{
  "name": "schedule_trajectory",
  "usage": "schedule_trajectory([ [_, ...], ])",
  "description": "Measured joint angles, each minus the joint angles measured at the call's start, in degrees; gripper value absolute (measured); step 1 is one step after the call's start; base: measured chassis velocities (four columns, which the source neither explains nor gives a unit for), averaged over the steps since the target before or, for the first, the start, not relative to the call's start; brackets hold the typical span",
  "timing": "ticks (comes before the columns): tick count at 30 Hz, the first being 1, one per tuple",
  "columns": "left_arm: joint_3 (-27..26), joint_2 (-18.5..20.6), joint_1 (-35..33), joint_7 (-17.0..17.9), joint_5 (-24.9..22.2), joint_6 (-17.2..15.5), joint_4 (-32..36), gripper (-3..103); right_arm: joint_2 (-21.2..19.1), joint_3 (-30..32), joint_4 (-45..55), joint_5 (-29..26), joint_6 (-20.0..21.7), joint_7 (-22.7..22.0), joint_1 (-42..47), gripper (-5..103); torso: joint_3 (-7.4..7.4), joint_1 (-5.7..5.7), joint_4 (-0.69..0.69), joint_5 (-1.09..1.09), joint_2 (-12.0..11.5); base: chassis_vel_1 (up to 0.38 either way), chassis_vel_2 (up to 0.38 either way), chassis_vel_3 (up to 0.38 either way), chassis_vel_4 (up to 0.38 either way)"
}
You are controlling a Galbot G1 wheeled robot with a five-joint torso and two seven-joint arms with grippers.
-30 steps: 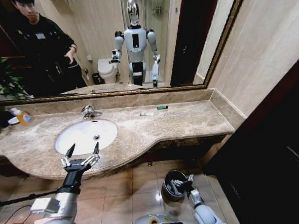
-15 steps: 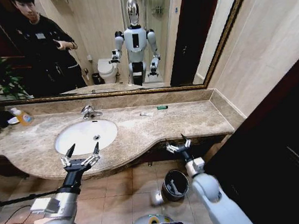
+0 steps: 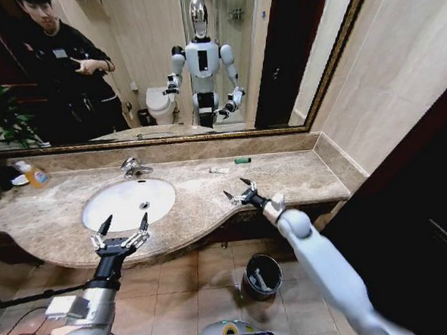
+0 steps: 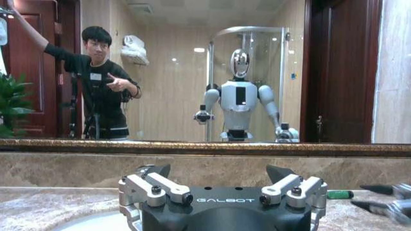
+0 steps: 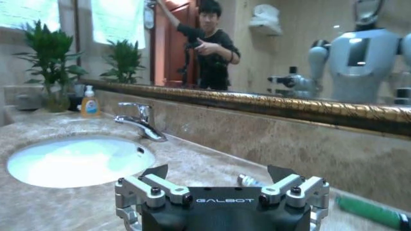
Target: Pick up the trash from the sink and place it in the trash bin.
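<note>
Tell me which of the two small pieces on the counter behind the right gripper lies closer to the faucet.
The white tube is closer to the faucet. The green piece lies farther along the counter, beyond the tube.

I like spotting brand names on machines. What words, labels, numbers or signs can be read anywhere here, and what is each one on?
"GALBOT": white letters on the black body of the left tool, seen in the left wrist view.
"GALBOT": the same letters on the right tool, seen in the right wrist view.
Label on the orange bottle by the plants: too blurred to read.
Green piece and white tube on the countertop: no readable print.
</note>
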State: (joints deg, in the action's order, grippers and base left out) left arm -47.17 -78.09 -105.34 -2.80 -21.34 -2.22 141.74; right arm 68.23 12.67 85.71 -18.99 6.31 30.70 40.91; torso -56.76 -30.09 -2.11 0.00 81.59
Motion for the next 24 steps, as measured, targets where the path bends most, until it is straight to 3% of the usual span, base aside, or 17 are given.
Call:
schedule_trajectory([
  [9,0.00,0.00,0.00,0.00,0.00,0.00,0.00,100,2.56,-3.20,-16.00,2.68,1.53,3.26,-12.68,100,0.01,0.01,0.01,-0.01,0.00,0.000,0.000,0.000,0.000],
  [24,0.00,0.00,0.00,0.00,0.00,0.00,0.00,100,8.03,-7.66,-30.30,8.83,0.48,2.66,-24.14,100,0.01,0.01,0.00,-0.01,0.01,0.000,0.000,0.000,0.000],
])
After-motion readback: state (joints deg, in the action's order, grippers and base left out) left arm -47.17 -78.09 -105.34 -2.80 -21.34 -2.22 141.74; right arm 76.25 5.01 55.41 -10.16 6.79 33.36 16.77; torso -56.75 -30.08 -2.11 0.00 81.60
